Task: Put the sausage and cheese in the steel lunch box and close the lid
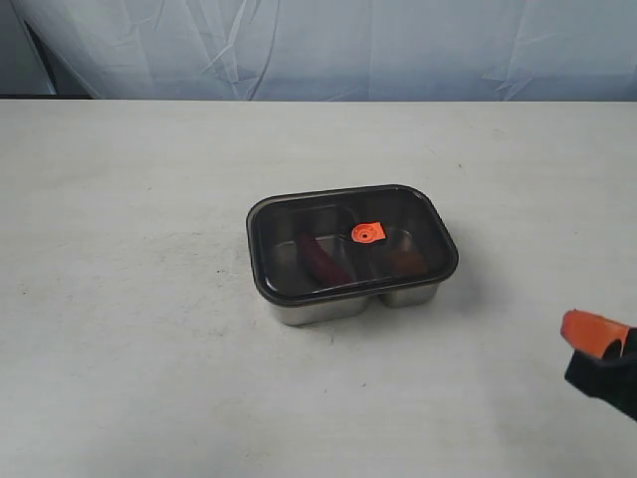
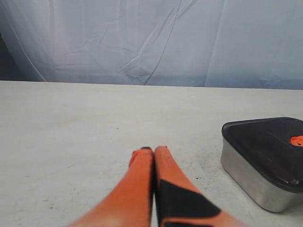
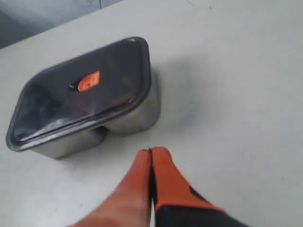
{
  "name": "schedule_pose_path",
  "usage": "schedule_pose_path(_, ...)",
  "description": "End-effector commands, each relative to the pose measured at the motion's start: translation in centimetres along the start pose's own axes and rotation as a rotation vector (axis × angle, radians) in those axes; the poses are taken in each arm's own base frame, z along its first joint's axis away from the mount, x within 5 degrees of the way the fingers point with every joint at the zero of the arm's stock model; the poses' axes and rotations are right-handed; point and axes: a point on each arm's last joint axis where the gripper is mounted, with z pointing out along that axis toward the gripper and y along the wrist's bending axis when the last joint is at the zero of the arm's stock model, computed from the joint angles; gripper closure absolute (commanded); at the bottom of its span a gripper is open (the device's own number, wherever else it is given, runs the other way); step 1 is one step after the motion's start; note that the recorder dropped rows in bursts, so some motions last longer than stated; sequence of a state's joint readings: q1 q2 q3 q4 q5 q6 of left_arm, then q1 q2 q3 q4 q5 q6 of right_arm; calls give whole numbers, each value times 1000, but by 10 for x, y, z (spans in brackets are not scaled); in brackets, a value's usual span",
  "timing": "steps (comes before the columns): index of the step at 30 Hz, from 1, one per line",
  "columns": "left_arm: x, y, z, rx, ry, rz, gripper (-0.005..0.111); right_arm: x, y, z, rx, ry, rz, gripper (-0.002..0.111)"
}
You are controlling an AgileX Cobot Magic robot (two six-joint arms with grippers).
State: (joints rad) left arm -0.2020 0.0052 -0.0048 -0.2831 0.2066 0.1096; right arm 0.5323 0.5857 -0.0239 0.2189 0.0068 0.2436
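Our left jaws and right jaws were pressed together, holding nothing, well apart from the steel lunch box (image 1: 320, 310) on the bench (image 1: 139, 309). We judged the task complete: one sausage (image 1: 323, 261) and one cheese (image 1: 407, 262) lay in separate compartments beneath one seated lid (image 1: 299, 225).

Soft, even light leaves a faint shadow beside the steel lunch box (image 1: 318, 307).
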Motion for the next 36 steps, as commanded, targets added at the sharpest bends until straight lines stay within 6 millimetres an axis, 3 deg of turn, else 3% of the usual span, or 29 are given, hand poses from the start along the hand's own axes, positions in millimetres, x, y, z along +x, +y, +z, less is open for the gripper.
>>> schedule_pose_path(1, 1, 0, 0, -4, -7, 2, 107, 18, -6, -3, 29, 135, -2, 109)
schedule_pose_path(4, 1, 0, 0, -4, -7, 2, 107, 26, -10, -5, 63, 228, -138, 109)
schedule_pose_path(8, 1, 1, 0, -5, -7, 7, 107, 25, -11, -8, 66, 196, -91, 109)
schedule_pose_path(17, 1, 1, 0, -5, -7, 11, 107, 4, -25, -32, 223, -197, 44, 109)
schedule_pose_path(24, 1, 1, 0, -6, -7, 13, 107, 4, -25, -49, 253, -389, 121, 109)
schedule_pose_path(36, 1, 1, 0, -7, -7, 16, 107, 3, -27, -50, 300, -411, 140, 109)
